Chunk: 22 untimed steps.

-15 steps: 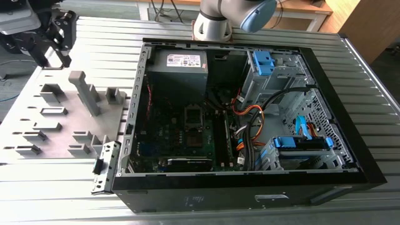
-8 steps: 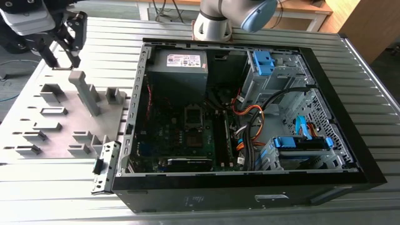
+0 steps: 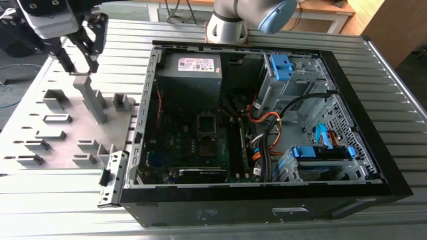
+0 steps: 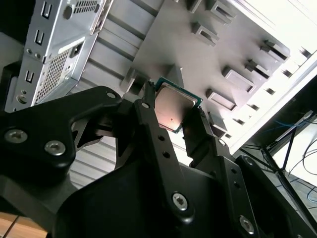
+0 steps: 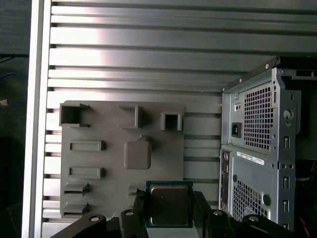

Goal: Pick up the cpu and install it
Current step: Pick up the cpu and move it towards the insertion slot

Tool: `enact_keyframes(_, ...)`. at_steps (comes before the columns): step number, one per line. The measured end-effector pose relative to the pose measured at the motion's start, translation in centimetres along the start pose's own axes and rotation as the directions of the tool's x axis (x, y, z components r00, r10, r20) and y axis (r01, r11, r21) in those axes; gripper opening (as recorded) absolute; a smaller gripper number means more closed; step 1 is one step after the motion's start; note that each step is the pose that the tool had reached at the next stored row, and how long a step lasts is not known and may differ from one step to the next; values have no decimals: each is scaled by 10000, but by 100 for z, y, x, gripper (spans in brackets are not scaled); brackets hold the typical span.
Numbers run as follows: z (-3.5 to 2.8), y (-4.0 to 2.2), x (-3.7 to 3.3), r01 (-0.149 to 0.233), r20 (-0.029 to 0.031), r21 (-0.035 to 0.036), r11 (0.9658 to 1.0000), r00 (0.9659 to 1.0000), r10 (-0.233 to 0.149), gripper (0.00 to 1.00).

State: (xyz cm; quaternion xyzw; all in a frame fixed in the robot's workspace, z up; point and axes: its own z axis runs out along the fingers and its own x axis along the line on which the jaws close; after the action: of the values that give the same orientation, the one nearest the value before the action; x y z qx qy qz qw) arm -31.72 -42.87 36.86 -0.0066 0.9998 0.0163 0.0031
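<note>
The cpu (image 3: 81, 74), a small flat square with a pale metal top and a green edge, sits pinched between the two black fingers of the gripper (image 3: 80, 70), which is clamped on its opposite edges; both wrist views show the chip (image 5: 169, 203) held level in the jaws with its metal face turned toward the cameras. In the exterior view it hangs at the far left, over the grey holder tray (image 3: 67, 150) and just above the tall grey post (image 3: 92, 100) that rises from it. Whether it is touching the post's top or is a little above it cannot be told from that angle, though the second wrist view shows the cpu (image 4: 174, 101) with the tray's blocks well behind it, which suggests it is lifted free. So the pick-up part looks done, or very nearly so. The install part is not: the chip is outside the computer case (image 3: 233, 212), which lies open on its side on the slatted metal table (image 3: 67, 210) to the exterior view's right of the tray. Inside, the motherboard (image 3: 200, 150) lies flat, and a dark rectangular frame (image 3: 207, 121) near its middle is probably the socket. The cpu is well apart from it, so carrying, lining up and seating the chip are all left.
</note>
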Motion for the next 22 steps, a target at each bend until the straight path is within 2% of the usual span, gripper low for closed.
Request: enact_keyframes(22, 7, -8, -572, 1, -1, 0, 10000, 10000, -1, 47)
